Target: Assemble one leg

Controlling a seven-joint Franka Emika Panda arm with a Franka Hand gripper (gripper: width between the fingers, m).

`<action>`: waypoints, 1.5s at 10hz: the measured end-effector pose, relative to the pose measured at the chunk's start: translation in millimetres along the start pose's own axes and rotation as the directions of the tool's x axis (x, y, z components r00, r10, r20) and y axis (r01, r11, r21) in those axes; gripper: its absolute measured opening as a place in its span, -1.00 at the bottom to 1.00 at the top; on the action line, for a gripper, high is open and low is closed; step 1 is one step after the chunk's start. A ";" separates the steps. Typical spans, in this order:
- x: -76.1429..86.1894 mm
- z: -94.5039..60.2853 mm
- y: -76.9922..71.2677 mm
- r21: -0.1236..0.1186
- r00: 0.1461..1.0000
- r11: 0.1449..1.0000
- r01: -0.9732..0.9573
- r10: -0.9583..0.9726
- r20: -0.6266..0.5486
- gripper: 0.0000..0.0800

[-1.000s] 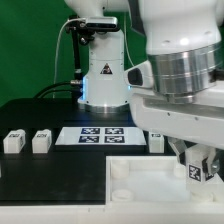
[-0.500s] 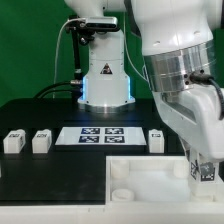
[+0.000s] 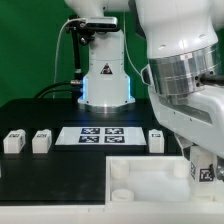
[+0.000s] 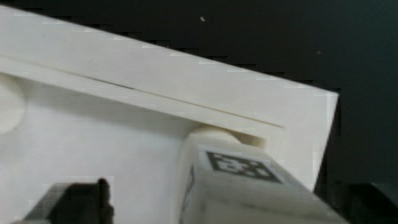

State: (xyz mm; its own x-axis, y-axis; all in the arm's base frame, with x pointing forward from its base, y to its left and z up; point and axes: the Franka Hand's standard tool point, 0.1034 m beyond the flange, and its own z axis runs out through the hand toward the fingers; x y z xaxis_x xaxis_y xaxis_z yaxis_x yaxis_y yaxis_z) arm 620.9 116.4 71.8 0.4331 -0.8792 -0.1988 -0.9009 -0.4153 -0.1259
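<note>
A large silver and white robot arm [image 3: 180,70] is filling the exterior view's right side, reaching down over a black table [image 3: 60,185]. Near the front of that table a wide white tray-like panel [image 3: 150,170] is lying flat, and behind it the marker board [image 3: 100,135] is sitting between loose parts. 3 spare legs are lying in a row beside the board: 2 [image 3: 13,141] [image 3: 40,141] toward the exterior view's left and 1 [image 3: 156,139] just beside its other end. The leg [image 4: 240,175] being worked on is standing at the panel's corner on the exterior view's right, its base meeting a round corner boss [image 4: 222,132] and its square tag facing the wrist camera. The gripper [image 3: 203,165] is straddling this leg and appears released: 1 dark finger [image 4: 80,200] is showing clear of the leg's side with panel visible between them (the other finger is not clearly visible). Judging from this, the step in hand is seating the leg in the boss. Doing it well is likely meaning closing squarely on the post, keeping it upright over the boss, and turning gently so it is not tipping or jamming.
</note>
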 end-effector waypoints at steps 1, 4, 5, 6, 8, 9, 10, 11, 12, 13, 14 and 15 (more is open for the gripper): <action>-2.3 -1.9 -1.4 -0.009 0.988 0.988 0.155 -0.155 -0.013 0.61; 4.0 -5.3 -1.6 -0.051 0.842 0.842 0.537 -0.538 -0.018 0.62; 2.9 -9.1 -6.1 -0.075 0.757 0.756 0.651 -0.653 -0.013 0.62; 1.9 -10.9 -9.7 -0.076 0.675 0.673 0.735 -0.738 -0.004 0.62; 6.2 -8.6 -8.3 -0.075 0.542 0.541 0.838 -0.841 -0.009 0.62; 5.3 -8.3 -8.4 -0.075 0.555 0.554 0.829 -0.832 -0.009 0.59; 4.9 -8.2 -8.5 -0.072 0.583 0.582 0.810 -0.813 -0.012 0.59; 4.0 -8.0 -8.7 -0.069 0.649 0.648 0.758 -0.761 -0.017 0.16; 4.2 -8.0 -8.7 -0.068 0.694 0.693 0.717 -0.720 -0.021 -0.25; 5.4 -8.1 -8.2 -0.066 0.758 0.757 0.650 -0.652 -0.028 -0.25; 5.9 -7.9 -7.7 -0.064 0.804 0.804 0.591 -0.593 -0.032 -0.24; 6.8 -7.9 -7.1 -0.058 0.862 0.862 0.504 -0.506 -0.037 -0.24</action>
State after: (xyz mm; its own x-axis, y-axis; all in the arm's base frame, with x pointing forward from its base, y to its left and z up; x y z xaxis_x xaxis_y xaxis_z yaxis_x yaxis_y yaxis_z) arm 630.0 111.5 79.0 0.8282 -0.5558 -0.0720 -0.5598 -0.8144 -0.1526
